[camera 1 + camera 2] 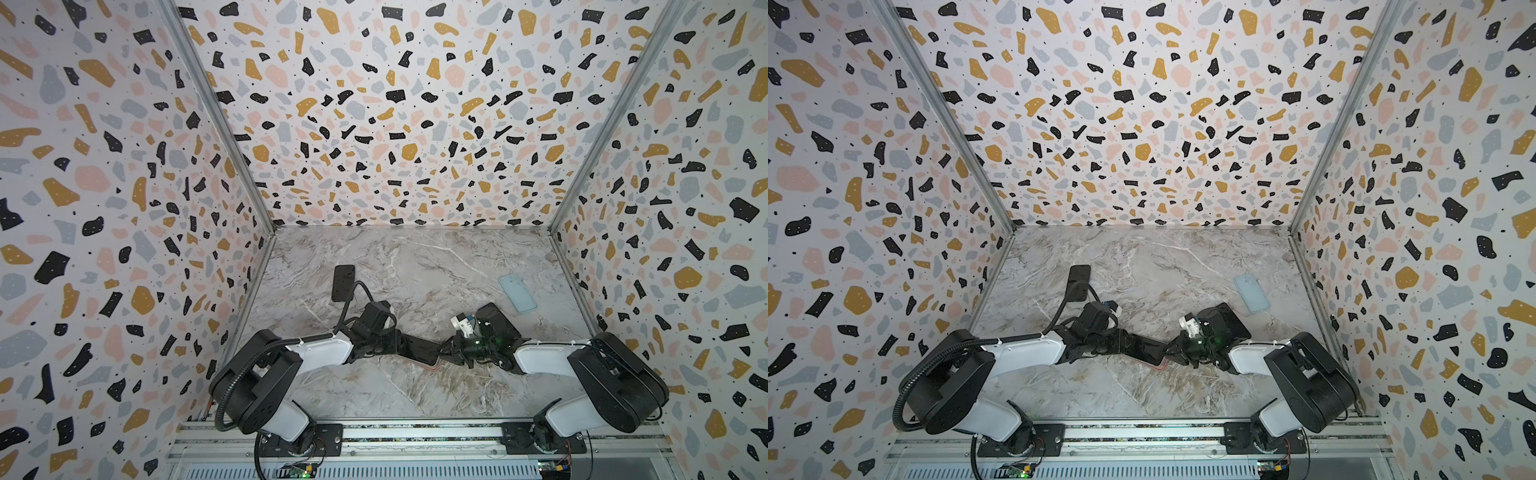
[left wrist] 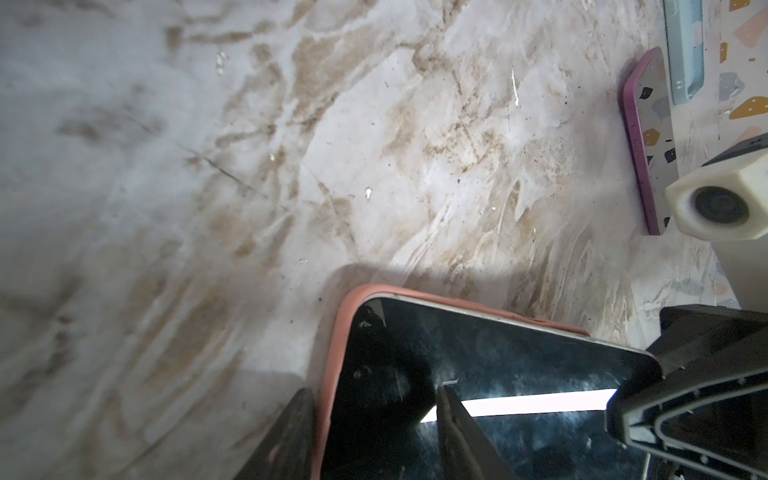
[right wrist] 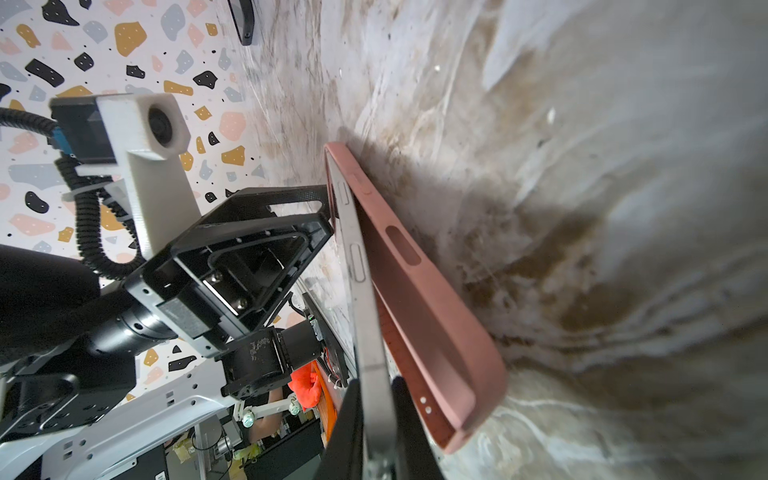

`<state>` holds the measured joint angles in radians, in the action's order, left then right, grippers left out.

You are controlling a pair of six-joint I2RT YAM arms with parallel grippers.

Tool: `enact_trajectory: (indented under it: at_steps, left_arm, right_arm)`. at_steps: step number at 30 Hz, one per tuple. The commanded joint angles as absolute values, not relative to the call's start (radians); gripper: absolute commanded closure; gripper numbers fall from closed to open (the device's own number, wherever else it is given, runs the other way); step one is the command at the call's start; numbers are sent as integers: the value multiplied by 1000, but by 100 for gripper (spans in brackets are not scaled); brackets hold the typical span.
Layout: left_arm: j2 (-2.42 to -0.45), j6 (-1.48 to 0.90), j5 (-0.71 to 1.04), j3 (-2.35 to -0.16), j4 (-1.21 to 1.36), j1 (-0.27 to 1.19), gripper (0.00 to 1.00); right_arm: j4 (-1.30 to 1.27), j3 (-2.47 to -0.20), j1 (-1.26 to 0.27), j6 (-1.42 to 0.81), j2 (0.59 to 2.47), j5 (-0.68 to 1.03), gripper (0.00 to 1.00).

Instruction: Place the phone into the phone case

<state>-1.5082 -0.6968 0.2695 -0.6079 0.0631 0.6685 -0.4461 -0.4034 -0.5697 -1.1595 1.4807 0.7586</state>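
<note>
Front-centre, our right gripper's [image 3: 376, 380] jaws pinch the phone's [image 3: 357, 270] raised end. Left gripper's [image 2: 374, 390] jaws, part-spread, clamp the salmon case [image 3: 415, 291] at the seated end. We'd lower the free end slow, square w/ the rim. Marble surface [image 1: 415, 390] beyond: black case [image 1: 343, 282], pale-blue case [image 1: 517, 293]. Terrazzo walls [image 1: 395, 104] behind.

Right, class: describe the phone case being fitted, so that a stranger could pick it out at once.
On the marble table, look to the front middle, where the two arms meet. The left end effector and right end effector hold a phone partly seated in the salmon-pink phone case. Only it is pink: the light blue case, black case and purple-rimmed case lie apart.
</note>
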Motion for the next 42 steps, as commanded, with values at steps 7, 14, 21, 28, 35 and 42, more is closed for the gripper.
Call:
enact_trajectory:
  at_steps: [7,14,21,28,35,42]
  left_arm:
    - [-1527,-735,353,-612,154,692,54]
    - [-1547,-739,352,-626,161,722,55]
    - [-1548,-745,350,-632,164,730,55]
    - [-1560,-756,351,-636,179,748,55]
    - [-1563,-767,351,-635,193,760,55]
    - [-1574,-784,349,-636,216,783,55]
  right_arm:
    - [-309,-416,-604,-1169,1576,609,100]
    - [-347,-429,-624,-1174,1629,606,100]
    - [-368,-441,-649,-1183,1656,599,100]
    - [-376,-456,-666,-1189,1673,594,100]
    - [-385,-465,-679,-1195,1687,589,100]
    - [-394,-479,-695,-1205,1700,588,100]
